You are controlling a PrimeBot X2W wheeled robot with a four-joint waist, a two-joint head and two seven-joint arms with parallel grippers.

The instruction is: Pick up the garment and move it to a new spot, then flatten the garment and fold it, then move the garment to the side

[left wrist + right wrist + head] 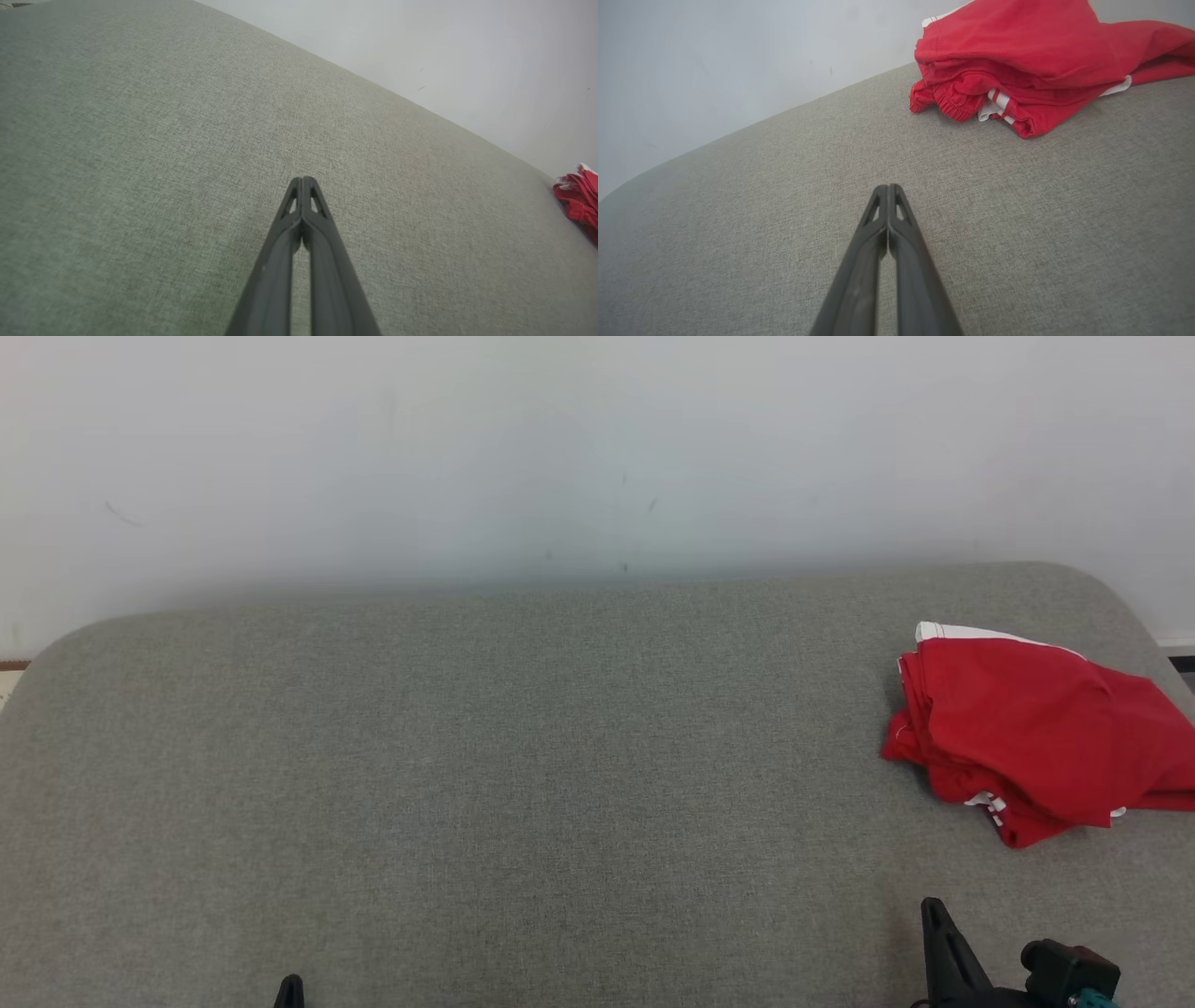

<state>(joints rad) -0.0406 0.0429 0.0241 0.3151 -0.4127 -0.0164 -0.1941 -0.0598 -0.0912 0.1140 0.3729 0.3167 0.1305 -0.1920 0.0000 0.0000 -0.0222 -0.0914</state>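
Quick pass on my surfaces. The bench (pixel 523 756) has a grey-green woven cloth cover with a coarse visible weave, heathered, matt, no sheen. The garment (pixel 1017 51), far right, is thin red cloth, smooth, mostly matt, soft on the folds, hems stitched. Its white trim (pixel 971 633) is cloth too, and the gathered edge (pixel 952 98) looks crinkled, elastic-like. My left pincer (pixel 302 179) is dark grey, plastic-looking, smooth, semi-matt with a dull highlight. My right pincer (pixel 888 186) has the same moulded finish, slight gloss. The far wall (pixel 560 448) is pale, painted-looking, smooth and matt, with small dark scuffs.
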